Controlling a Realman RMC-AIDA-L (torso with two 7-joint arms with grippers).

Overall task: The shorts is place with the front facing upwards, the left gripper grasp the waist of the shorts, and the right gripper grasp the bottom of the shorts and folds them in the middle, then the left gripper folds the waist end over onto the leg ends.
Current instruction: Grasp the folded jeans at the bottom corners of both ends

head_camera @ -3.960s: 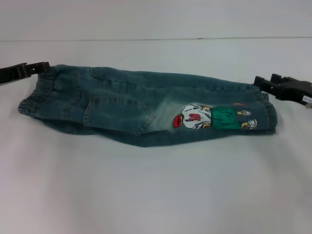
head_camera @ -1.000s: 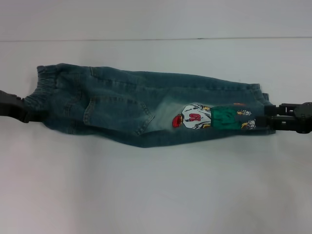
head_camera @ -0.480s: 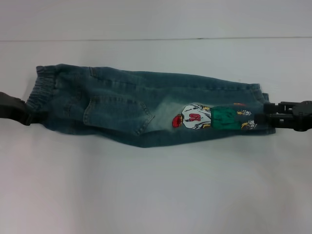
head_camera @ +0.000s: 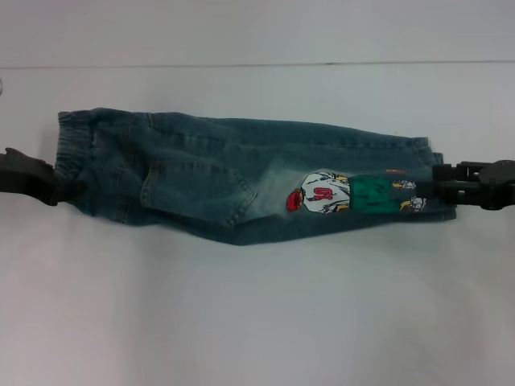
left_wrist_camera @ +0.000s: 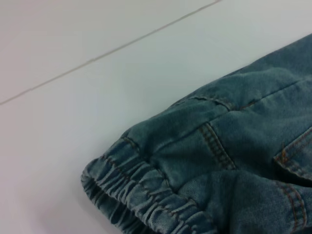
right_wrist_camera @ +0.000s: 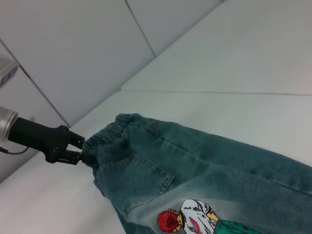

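Observation:
The shorts (head_camera: pixel 201 177) lie lengthwise across the table, folded along their length, with the cartoon print (head_camera: pixel 322 193) facing up. The ruffled waist (head_camera: pixel 72 149) is at the left end. My left gripper (head_camera: pixel 58 189) sits at its near corner, closing on the band. In the right wrist view the left gripper's fingers are still apart at the waist (right_wrist_camera: pixel 109 134). The leg ends (head_camera: pixel 426 153) are at the right, where my right gripper (head_camera: pixel 438 190) is open at the hem. The left wrist view shows the waist (left_wrist_camera: pixel 141 195), denim and white table.
The white table (head_camera: pixel 257 322) stretches wide in front of the shorts and behind them. Its surface goes on behind a thin seam. Nothing else lies near the shorts.
Four seconds ago both grippers were at the far corners of the shorts; now they are at the mid ends. In the last second the waist shifted slightly.

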